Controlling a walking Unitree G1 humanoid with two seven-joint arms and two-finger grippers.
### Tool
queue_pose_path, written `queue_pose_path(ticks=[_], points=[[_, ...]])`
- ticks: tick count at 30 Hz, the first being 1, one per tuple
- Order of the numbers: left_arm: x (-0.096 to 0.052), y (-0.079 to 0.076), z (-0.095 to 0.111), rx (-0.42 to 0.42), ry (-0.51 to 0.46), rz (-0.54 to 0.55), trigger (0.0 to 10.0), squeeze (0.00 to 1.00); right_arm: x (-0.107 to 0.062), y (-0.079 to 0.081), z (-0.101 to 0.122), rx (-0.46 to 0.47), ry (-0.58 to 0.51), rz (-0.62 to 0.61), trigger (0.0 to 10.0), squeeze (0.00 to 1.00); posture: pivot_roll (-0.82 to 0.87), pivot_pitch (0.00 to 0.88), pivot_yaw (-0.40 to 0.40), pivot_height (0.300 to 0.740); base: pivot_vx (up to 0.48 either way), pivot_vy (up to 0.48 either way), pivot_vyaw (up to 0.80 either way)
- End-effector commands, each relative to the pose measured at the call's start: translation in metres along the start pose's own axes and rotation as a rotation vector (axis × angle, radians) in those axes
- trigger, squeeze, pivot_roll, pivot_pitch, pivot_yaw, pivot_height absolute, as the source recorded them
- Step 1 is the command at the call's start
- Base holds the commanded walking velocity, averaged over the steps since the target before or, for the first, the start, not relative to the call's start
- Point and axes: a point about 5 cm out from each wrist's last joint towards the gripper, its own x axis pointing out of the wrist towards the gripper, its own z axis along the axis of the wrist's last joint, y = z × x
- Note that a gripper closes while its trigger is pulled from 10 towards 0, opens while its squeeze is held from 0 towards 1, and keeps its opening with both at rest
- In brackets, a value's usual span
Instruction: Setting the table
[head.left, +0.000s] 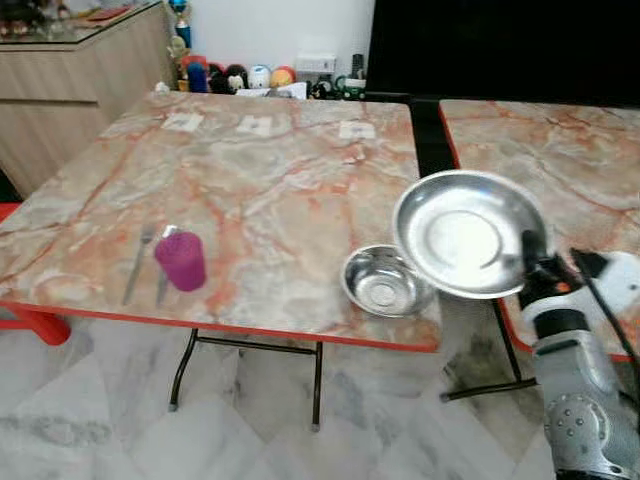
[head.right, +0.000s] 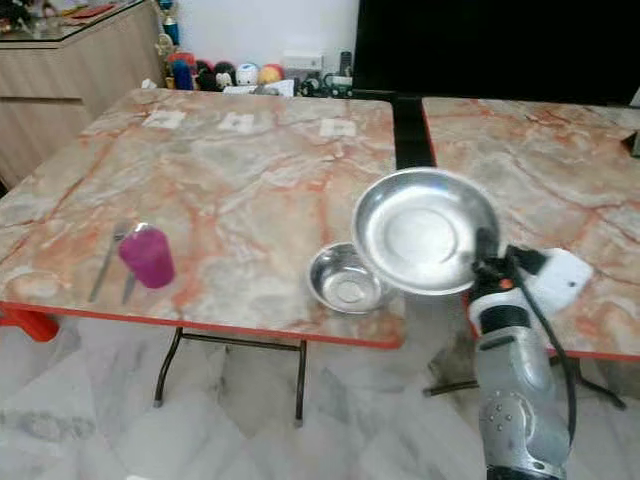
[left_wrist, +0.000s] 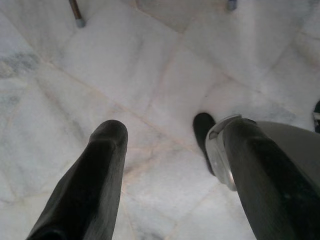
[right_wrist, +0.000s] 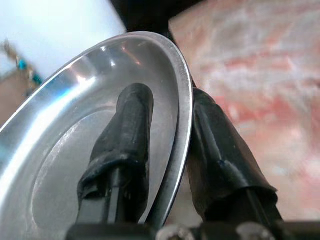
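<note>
My right gripper is shut on the rim of a shiny steel plate, held tilted in the air above the marble table's front right corner. In the right wrist view one finger lies inside the steel plate and the other behind its rim. A small steel bowl rests on the table just below the plate. Near the front left edge stand a purple cup and a fork, with a spoon behind the cup. My left gripper hangs open above the floor.
A second marble table stands to the right across a narrow gap. The white shape by my right arm is my right gripper's housing. Three paper cards lie at the far side. Toys line the back wall; a wooden counter stands at left.
</note>
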Motion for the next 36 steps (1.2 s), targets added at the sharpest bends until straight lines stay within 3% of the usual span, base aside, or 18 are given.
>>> queue_pose_path(ticks=[1, 21, 27, 36], points=[[-0.003, 0.000, -0.008, 0.003, 0.028, 0.001, 10.0, 0.00, -0.001, 0.014, 0.004, 0.004, -0.003, 0.101, 10.0, 0.00, 0.00, 0.090, -0.006, 0.740, 0.000, -0.296, 0.00], [-0.003, 0.001, -0.009, 0.028, 0.026, 0.000, 10.0, 0.00, 0.001, 0.010, 0.004, 0.049, -0.018, 0.066, 10.0, 0.00, 0.00, 0.106, -0.008, 0.740, 0.000, -0.310, 0.00], [-0.004, 0.003, -0.012, 0.037, 0.038, 0.003, 10.0, 0.00, 0.001, -0.001, 0.008, 0.055, -0.048, -0.013, 10.0, 0.00, 0.00, 0.109, -0.005, 0.740, 0.000, -0.359, 0.00], [-0.005, 0.006, -0.013, 0.048, 0.046, 0.021, 10.0, 0.00, 0.002, 0.003, 0.005, 0.064, -0.053, -0.009, 10.0, 0.00, 0.00, 0.112, -0.004, 0.740, 0.000, -0.359, 0.00]])
